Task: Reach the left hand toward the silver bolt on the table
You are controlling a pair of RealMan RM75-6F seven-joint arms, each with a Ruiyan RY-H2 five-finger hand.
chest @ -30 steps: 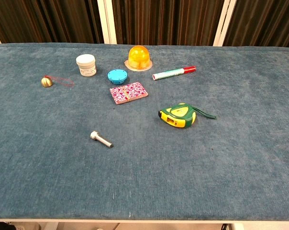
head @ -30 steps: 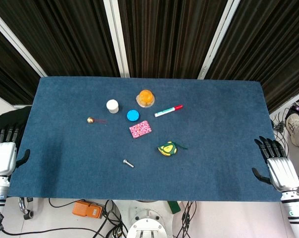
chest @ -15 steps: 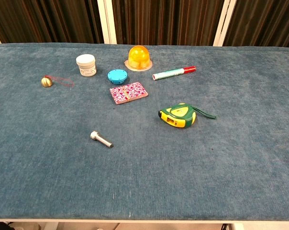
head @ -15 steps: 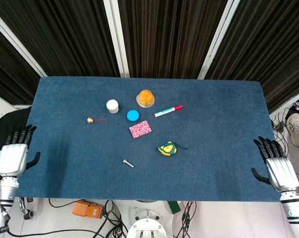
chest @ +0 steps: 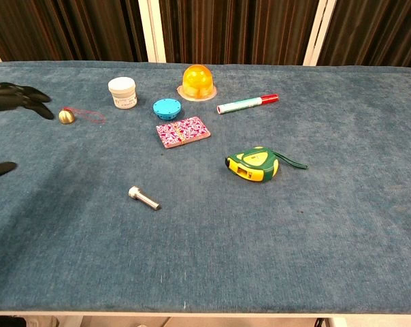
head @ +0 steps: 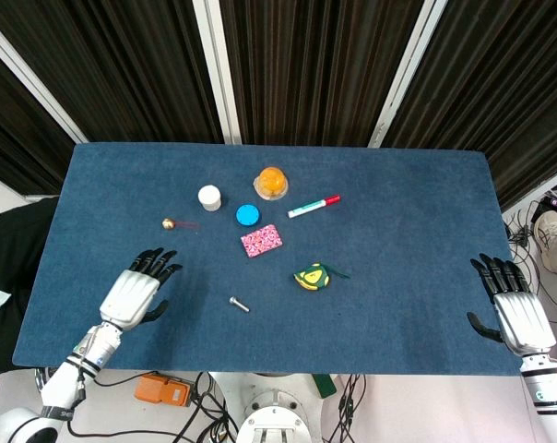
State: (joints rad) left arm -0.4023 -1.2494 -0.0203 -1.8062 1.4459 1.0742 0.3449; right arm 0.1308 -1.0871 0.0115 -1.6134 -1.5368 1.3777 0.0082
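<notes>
The silver bolt [head: 239, 304] [chest: 143, 198] lies on the blue table [head: 398, 277], near its front edge and left of centre. My left hand [head: 137, 288] hovers over the table to the left of the bolt, fingers spread and empty, well apart from it. In the chest view only its dark fingertips [chest: 15, 97] show at the left edge. My right hand [head: 511, 309] hangs open off the table's right front corner, holding nothing.
Behind the bolt lie a pink patterned pad [head: 261, 240], a blue round lid [head: 248, 215], a white jar [head: 209, 197], an orange dome [head: 271, 182], a red-capped marker [head: 314, 205] and a small gold bell [head: 168, 223]. A yellow-green tape measure [head: 312, 275] sits right of the bolt.
My left hand has swung in from beyond the table's left edge to over the cloth, toward the bolt. The right hand and the objects have stayed put.
</notes>
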